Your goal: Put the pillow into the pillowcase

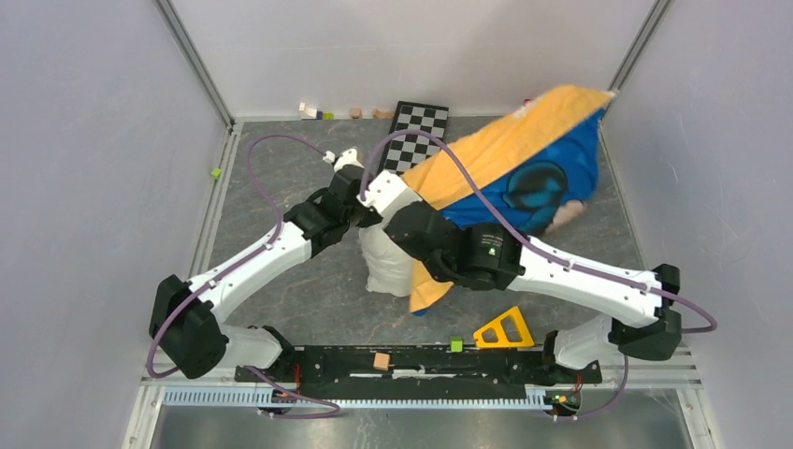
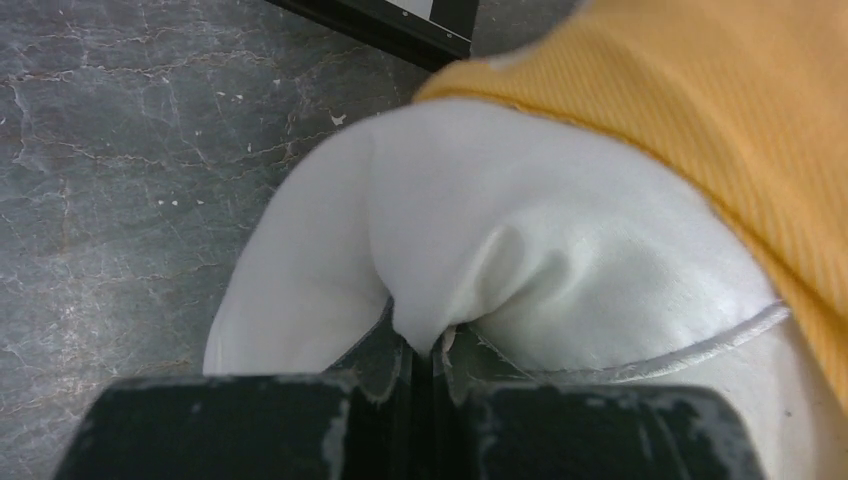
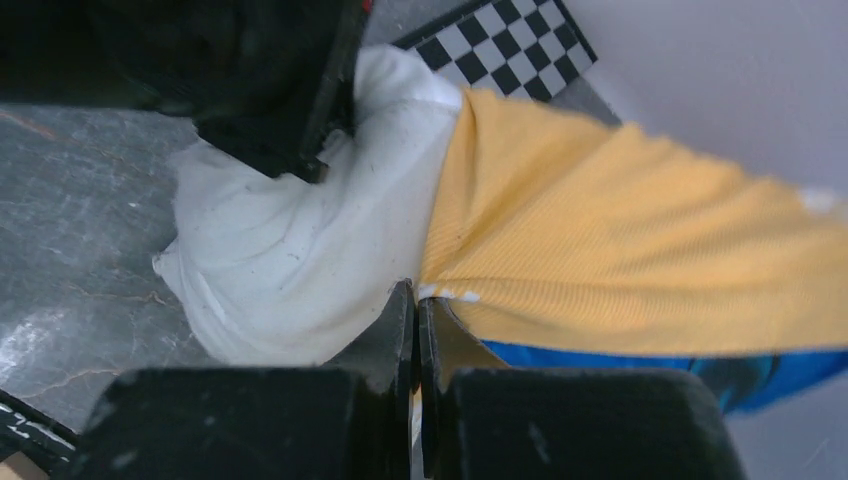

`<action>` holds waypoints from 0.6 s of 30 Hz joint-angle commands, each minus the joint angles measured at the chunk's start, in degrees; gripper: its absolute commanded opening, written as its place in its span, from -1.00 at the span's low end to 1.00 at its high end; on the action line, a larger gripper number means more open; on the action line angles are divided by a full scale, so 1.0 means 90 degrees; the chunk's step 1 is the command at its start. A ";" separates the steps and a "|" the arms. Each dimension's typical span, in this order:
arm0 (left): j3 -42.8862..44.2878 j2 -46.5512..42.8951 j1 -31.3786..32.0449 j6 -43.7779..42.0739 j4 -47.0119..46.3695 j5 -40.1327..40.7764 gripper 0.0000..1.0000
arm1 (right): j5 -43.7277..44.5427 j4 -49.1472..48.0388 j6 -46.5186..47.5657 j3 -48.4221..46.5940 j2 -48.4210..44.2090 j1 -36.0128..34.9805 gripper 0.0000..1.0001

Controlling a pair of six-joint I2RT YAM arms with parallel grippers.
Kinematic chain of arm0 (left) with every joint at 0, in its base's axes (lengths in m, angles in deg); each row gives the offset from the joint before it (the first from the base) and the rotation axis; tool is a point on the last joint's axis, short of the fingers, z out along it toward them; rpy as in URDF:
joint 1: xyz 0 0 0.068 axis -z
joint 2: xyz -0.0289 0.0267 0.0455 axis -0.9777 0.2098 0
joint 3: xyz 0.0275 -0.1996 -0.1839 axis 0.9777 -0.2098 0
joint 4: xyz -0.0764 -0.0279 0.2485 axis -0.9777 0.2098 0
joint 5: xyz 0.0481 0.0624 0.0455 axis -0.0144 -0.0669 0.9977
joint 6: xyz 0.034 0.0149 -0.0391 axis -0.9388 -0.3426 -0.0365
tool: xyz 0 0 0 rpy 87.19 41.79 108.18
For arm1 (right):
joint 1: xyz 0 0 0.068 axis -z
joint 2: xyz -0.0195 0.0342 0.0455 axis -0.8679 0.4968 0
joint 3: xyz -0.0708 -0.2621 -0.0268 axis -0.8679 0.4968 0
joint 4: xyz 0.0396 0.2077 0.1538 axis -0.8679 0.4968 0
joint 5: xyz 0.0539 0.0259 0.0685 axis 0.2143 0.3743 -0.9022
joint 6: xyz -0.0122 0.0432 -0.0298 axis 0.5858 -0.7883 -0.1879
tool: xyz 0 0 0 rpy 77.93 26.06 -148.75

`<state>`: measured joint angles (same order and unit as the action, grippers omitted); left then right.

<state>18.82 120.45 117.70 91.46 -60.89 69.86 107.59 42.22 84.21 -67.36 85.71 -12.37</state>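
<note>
My left fingers [image 2: 410, 358] pinch a fold of the plump off-white fabric pillow [image 2: 560, 230], frame centre. My right fingers [image 3: 404, 322] pinch the hem of the thin orange-yellow cloth pillowcase [image 3: 620, 230]. The overhead view hides both pinches beneath the arms.

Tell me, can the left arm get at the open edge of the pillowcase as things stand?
Probably not at once. The pillowcase edge lies near the left gripper, nothing blocking it, but its jaws are shut on the pillow, so it would have to let go first.
</note>
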 commanded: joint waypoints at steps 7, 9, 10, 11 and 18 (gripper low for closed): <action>-0.0307 -0.0583 0.0108 0.0352 -0.0063 -0.0526 -0.95 | -0.1614 -0.1055 0.0290 -0.1914 0.0939 0.1091 -1.00; -0.0550 -0.0767 0.0109 0.0469 -0.0186 -0.0396 -0.95 | -0.1995 -0.1542 0.0288 -0.1547 0.0898 0.1645 -1.00; -0.0606 -0.0798 0.0108 0.0475 -0.0201 -0.0342 -0.95 | -0.2066 -0.1617 0.0288 -0.1544 0.0995 0.1835 -1.00; -0.0578 -0.0768 0.0098 0.0436 -0.0180 -0.0331 -0.94 | -0.2142 -0.1629 0.0288 -0.1622 0.1134 0.2055 -1.00; -0.0057 -0.0739 -0.0205 -0.0145 0.0463 -0.0021 0.33 | -0.2983 -0.1833 -0.0007 -0.2263 0.2305 0.3443 -1.00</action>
<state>14.17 115.40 117.20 91.59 -57.52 69.01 86.74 36.71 86.24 -81.96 101.51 13.51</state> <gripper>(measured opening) 0.483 0.012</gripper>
